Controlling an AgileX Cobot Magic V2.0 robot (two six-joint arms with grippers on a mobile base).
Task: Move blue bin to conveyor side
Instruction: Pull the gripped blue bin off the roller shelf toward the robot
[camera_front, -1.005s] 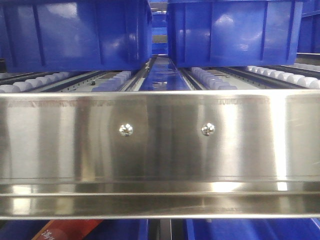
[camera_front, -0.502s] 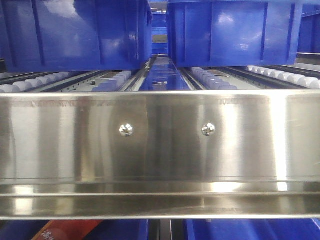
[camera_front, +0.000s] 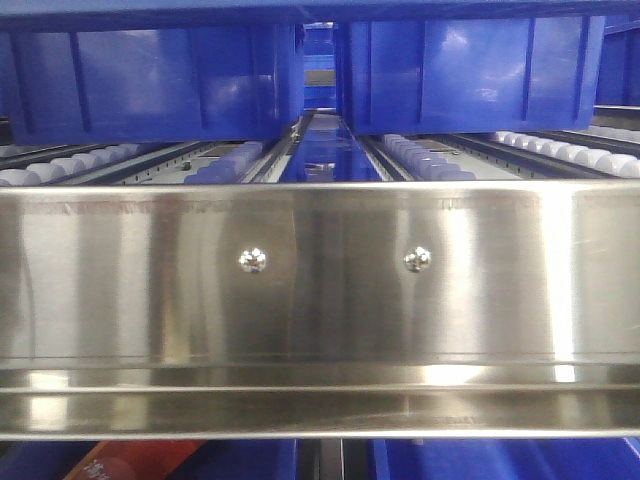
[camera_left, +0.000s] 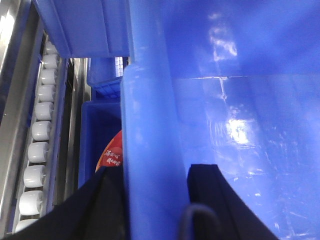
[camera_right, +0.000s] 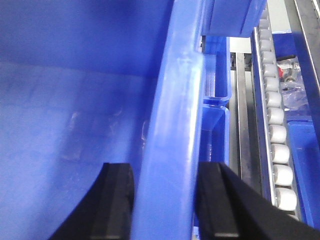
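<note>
Pinching the rim of the blue bin (camera_left: 260, 125), left gripper (camera_left: 155, 172) and right gripper (camera_right: 165, 170) straddle it; white rollers (camera_left: 37, 145) flank at 9 and 3 o'clock, neighbouring bins (camera_right: 215, 75) close.

Nothing here reads cleanly. The only lettering is a few white characters printed on a red-orange glossy packet (camera_front: 125, 460) peeking out at the lower left of the front view. It shows again at the lower left of the left wrist view, too blurred and cut off to make out.
</note>
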